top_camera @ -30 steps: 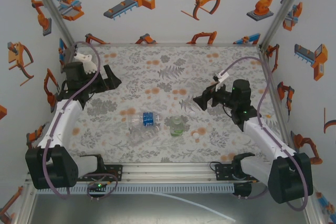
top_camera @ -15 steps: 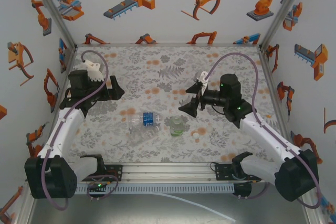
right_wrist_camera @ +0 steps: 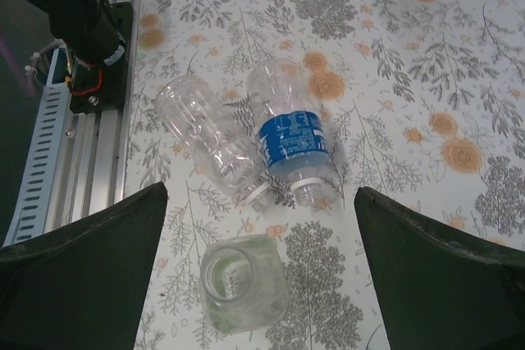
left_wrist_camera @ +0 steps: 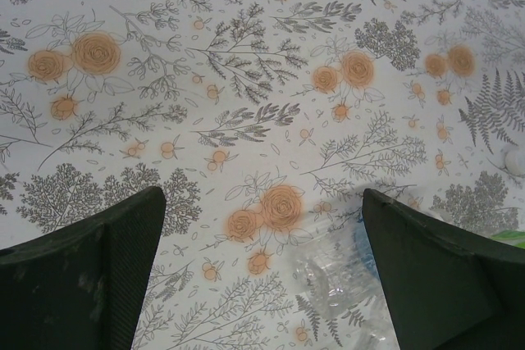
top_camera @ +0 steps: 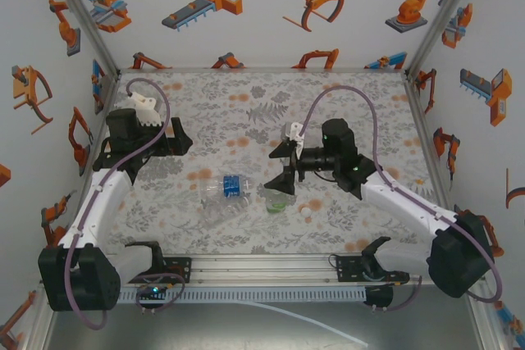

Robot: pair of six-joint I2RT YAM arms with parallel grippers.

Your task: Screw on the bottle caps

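Black fingers (right_wrist_camera: 90,272) of the right gripper (top_camera: 277,168) are held spread wide, and nothing is gripped between them. Beneath them, in the right wrist view, the green-tinted bottle (right_wrist_camera: 244,286) is seen standing upright with its mouth open and uncapped. Just beyond it, the blue-labelled bottle (right_wrist_camera: 291,143) and the plain clear bottle (right_wrist_camera: 205,141) are laid on their sides close together, their open necks turned toward the green one. From above, the right gripper is seen hung over the middle of the flower-patterned table (top_camera: 246,96), just beside the green-tinted bottle. One of the bottle caps (top_camera: 307,211) is left lying on the table near that bottle, on its right. The left gripper (top_camera: 182,137) is likewise held with its fingers parted and empty, near the table's left edge, well apart from the bottles. Part of the clear bottle is caught low in its wrist view.
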